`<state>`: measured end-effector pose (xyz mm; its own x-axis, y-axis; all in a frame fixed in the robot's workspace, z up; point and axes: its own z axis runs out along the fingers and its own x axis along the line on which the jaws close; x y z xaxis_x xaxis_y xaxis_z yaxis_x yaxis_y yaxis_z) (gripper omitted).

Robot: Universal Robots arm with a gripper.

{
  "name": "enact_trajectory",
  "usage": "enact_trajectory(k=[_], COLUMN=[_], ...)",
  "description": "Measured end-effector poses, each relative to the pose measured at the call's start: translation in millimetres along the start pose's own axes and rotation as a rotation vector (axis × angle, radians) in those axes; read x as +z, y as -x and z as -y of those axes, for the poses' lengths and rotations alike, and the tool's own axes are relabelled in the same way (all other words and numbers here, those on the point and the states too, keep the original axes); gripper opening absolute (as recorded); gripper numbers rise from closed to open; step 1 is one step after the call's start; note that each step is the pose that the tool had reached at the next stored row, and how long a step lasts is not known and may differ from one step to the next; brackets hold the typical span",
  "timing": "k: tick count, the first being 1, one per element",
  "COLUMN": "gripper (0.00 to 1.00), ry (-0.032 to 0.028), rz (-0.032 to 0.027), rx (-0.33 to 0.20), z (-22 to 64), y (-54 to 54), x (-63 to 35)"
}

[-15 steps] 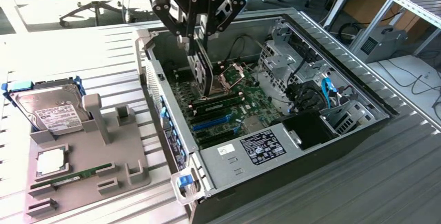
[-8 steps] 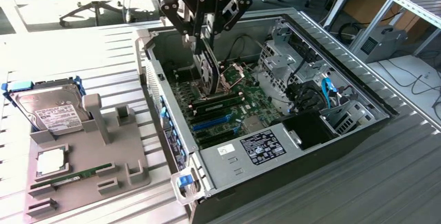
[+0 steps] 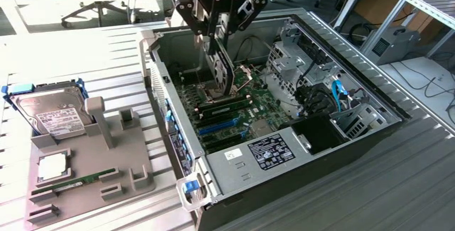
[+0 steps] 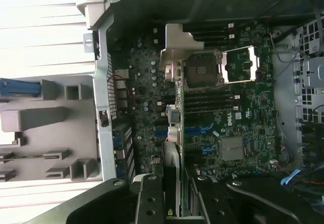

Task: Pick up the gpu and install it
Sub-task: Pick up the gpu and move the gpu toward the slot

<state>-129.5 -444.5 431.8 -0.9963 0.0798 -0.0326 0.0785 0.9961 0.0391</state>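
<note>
The gripper [image 3: 221, 35] is clenched on the gpu [image 3: 222, 68] and holds it inside the open computer case [image 3: 355, 82]. The card is a thin, flat, dark board seen almost edge-on. Its long axis runs close to vertical, with a slight tilt. The upper end sits between the black fingers [image 3: 240, 13], and the lower end points down at the green motherboard [image 3: 245, 108], near the square CPU socket [image 4: 200, 72].

In the wrist view the gpu [image 4: 172, 133] extends away from the gripper [image 4: 173, 201], and its silver metal bracket is at the far end. Whether the card touches the board cannot be told.

On the exterior view's left, a grey moulded fixture [image 3: 99, 162] rests on the ribbed metal table [image 3: 85, 55]. It carries a silver hard drive [image 3: 53, 116] with a white label and a narrow green RAM stick [image 3: 74, 182].
</note>
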Motion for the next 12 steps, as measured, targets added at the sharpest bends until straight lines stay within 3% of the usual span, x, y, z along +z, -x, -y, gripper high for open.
enact_trajectory(k=[12], gripper=[0.27], ry=[0.0], rz=[-0.0005], rx=[0.0], z=[-2.0], y=[25.5], x=[1.7])
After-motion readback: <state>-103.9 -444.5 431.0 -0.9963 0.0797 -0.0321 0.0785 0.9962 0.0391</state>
